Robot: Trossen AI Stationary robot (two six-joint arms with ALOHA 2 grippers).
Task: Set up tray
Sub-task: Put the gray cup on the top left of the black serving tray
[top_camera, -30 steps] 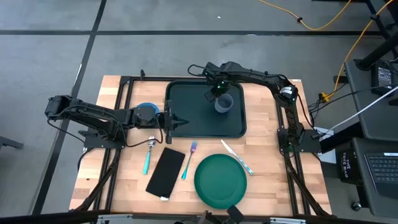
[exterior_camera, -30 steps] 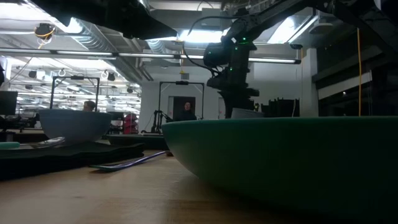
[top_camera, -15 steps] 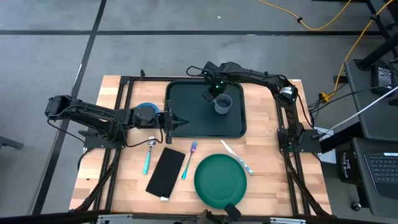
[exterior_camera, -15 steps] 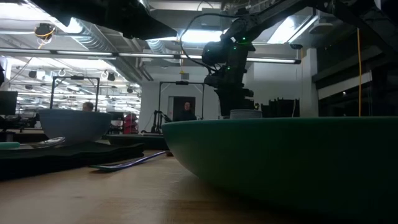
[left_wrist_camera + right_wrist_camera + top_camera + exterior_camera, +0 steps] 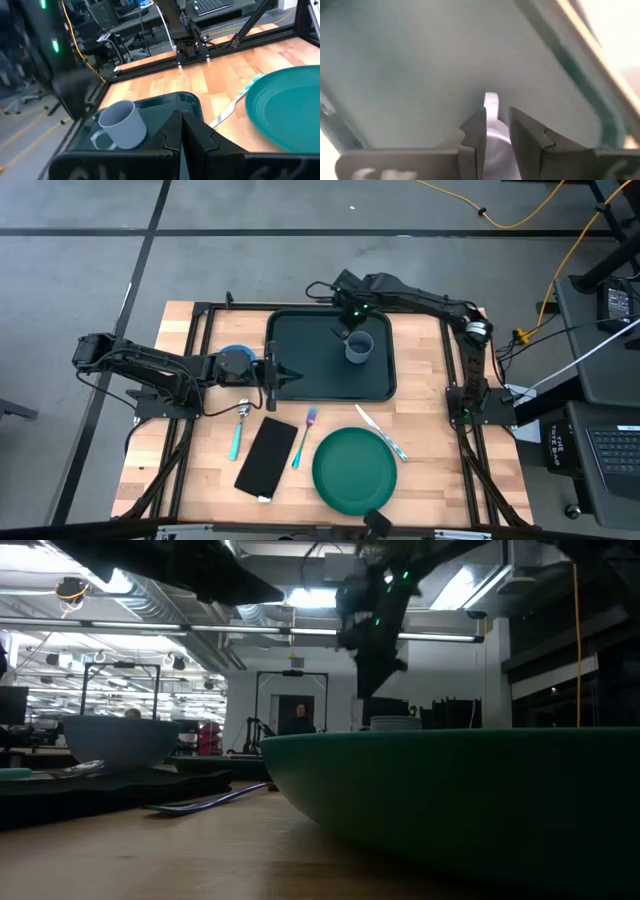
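Note:
The dark green tray point(image 5: 310, 365) lies at the table's far middle. A grey mug point(image 5: 359, 347) stands upright on the tray's right half. My right gripper point(image 5: 345, 331) hangs above the mug's far-left side, pointing steeply down. It is open a little, with nothing between its fingers. In the right wrist view the mug point(image 5: 494, 131) shows below my right gripper point(image 5: 496, 119), over the tray point(image 5: 430, 65). My left gripper point(image 5: 277, 375) is shut at the tray's left rim, pointing toward the mug point(image 5: 121, 125). My left gripper is shut and level over the tray's left rim point(image 5: 125, 159). Whether its fingers touch the rim, I cannot tell.
A blue bowl point(image 5: 236, 360) sits left of the tray. Near the front lie a teal-handled spoon point(image 5: 238, 432), a black rectangle point(image 5: 266, 458), a fork point(image 5: 305, 436), a round green plate point(image 5: 354, 470) and a knife point(image 5: 380, 432).
My right gripper has risen straight up from the mug and rolled a little. The mug has stayed standing on the tray.

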